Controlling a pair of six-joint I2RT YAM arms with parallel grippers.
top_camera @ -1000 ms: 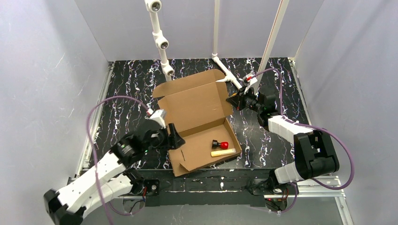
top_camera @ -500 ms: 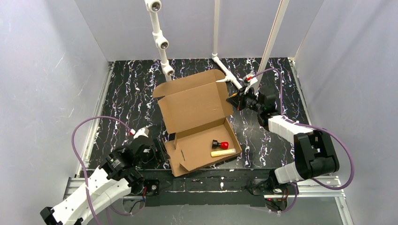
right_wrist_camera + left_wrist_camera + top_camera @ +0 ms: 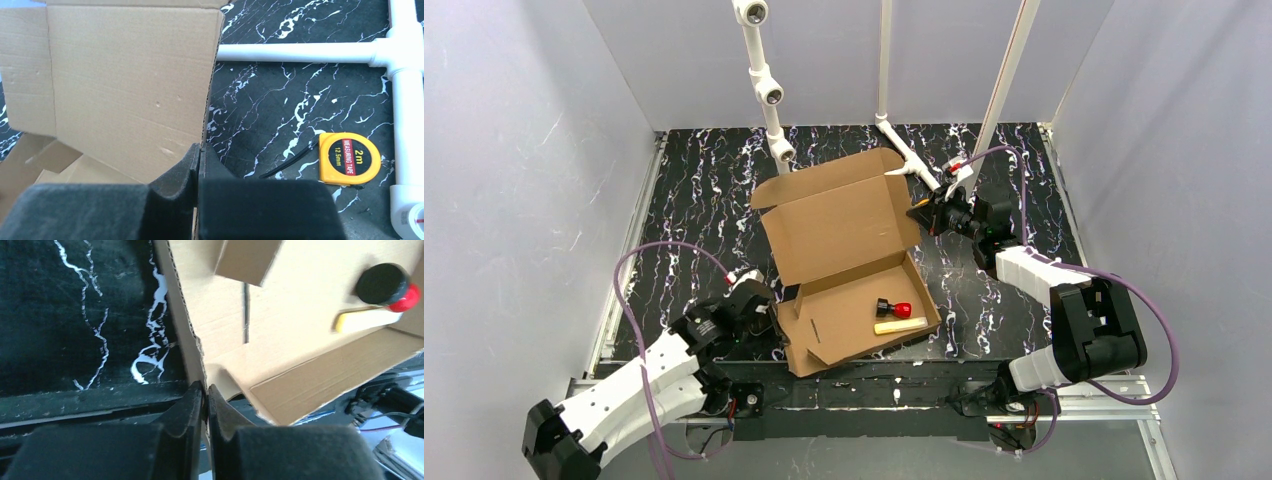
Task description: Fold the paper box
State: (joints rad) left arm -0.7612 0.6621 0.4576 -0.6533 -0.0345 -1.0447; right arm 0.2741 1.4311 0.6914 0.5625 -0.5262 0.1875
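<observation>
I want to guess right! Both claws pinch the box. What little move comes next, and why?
Probably the left gripper tips its pinched side flap upright: that flap of the paper box leans outward, while the right gripper holds the lid.

"2m" and "MEASURING TAPE" are being displayed on the round label of the yellow tape measure (image 3: 350,157), which is lying on the bench (image 3: 280,100).

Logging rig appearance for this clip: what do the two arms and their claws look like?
Both arms are white shells with black joints; the left arm and right arm each trail a purple cable. The left claw and right claw have black, matte, wedge-shaped fingers.
</observation>
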